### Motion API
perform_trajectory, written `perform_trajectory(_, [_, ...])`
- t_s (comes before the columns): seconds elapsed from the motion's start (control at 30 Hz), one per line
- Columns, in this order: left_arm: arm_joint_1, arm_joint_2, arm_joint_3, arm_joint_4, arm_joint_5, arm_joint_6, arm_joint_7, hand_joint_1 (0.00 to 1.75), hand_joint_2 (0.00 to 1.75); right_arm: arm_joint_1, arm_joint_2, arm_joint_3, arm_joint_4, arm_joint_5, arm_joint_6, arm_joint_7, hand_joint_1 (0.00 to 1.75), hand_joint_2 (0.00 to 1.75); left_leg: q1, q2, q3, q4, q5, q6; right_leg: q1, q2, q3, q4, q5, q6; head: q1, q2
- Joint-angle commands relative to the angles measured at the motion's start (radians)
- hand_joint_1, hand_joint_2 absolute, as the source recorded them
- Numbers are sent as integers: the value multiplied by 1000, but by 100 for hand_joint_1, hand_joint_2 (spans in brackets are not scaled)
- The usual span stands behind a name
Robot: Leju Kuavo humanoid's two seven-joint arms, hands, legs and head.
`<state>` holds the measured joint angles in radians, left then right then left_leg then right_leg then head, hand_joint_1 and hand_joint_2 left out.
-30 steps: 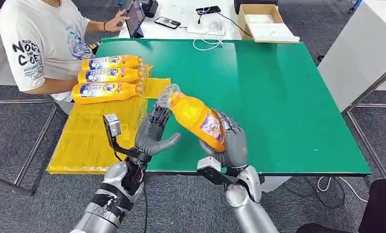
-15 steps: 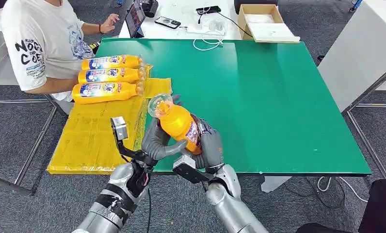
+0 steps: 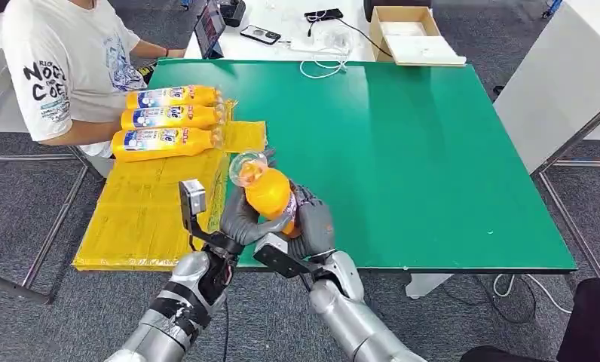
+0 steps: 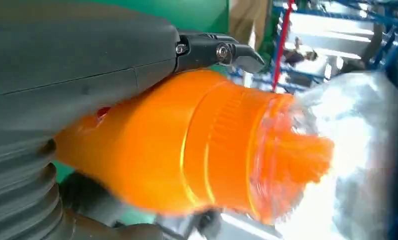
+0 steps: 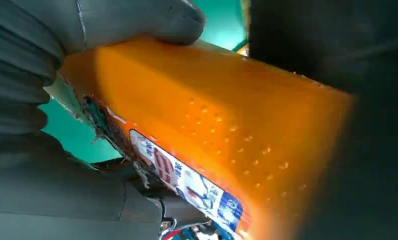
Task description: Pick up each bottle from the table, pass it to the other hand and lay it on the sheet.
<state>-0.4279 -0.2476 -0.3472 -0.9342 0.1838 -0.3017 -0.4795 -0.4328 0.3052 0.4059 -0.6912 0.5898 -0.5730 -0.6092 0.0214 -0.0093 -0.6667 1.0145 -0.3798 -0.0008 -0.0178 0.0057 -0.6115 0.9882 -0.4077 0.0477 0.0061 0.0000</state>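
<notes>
Both hands meet at the near edge of the green tabletop [image 3: 433, 166], the right one wrapped around one orange bottle [image 3: 273, 193]. Its clear cap end tilts up and away toward the yellow sheet [image 3: 142, 211]. The right hand [image 3: 312, 226] clasps the lower body from the right, thumb pressed on the orange plastic in the right wrist view. The left hand [image 3: 240, 219] is open at the bottle's left side, not gripping it. The bottle's base is covered by both hands. Three more bottles [image 3: 165, 117] lie side by side on the sheet's far end, next to a seated person [image 3: 63, 68] whose head is cut off.
</notes>
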Motion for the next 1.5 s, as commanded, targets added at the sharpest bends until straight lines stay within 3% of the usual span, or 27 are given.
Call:
perform_trajectory(0.03, [-85,-23,-119,115,-110,123,-6,0,175,-54,37,142,121,-2,5,-7,175,175,0,-1,2,0,-1,1,1,-1,2,0,-1,-1,0,0])
perform_trajectory(0.37, [-87,-30,-112,130,-113,127,2,0,175,-50,38,151,115,-7,6,-9,175,175,0,-1,2,0,-1,1,1,-2,2,0,-1,-1,0,0])
perform_trajectory(0.53, [-87,-48,-70,149,-41,60,8,0,175,-46,37,168,121,-13,5,-2,175,175,0,0,5,1,-3,1,1,-2,5,1,-3,-2,0,0])
perform_trajectory(0.57, [-77,-56,-42,136,10,27,8,7,175,-48,37,172,127,-13,6,3,175,175,0,-1,3,1,-1,1,1,-2,3,0,-2,-2,0,0])
perform_trajectory(0.6, [-66,-62,-15,116,73,-15,27,37,175,-50,37,177,132,-13,9,5,175,175,0,0,2,0,-1,1,0,-1,2,0,-1,-1,0,0])
perform_trajectory(0.63, [-56,-60,-9,89,89,-17,27,148,175,-52,38,179,137,-15,8,5,175,175,0,1,6,1,-3,2,0,-1,6,1,-4,-2,0,0])
perform_trajectory(0.67, [-50,-60,-3,74,114,-28,40,175,175,-53,38,181,141,-17,9,4,175,175,0,1,4,1,-3,1,0,-1,4,1,-3,-2,0,0])
perform_trajectory(1.33, [-31,-44,-41,35,123,-11,25,175,175,-69,37,193,164,-8,-17,29,175,175,0,0,6,2,-4,2,0,-3,6,1,-4,-3,0,0])
perform_trajectory(1.37, [-33,-39,-50,31,88,33,3,175,175,-72,38,191,168,-4,-28,46,47,175,0,-1,2,1,-2,1,0,-2,2,1,-2,-1,0,0])
perform_trajectory(1.4, [-34,-37,-54,25,47,84,-20,175,175,-75,41,184,170,-5,-34,61,0,175,0,-1,4,2,-3,1,0,-3,4,1,-3,-2,0,0])
perform_trajectory(1.5, [-36,-35,-51,24,48,84,-20,175,175,-77,41,184,170,-6,-32,62,0,175,0,-1,2,1,-2,1,0,-2,2,1,-2,-2,0,0])
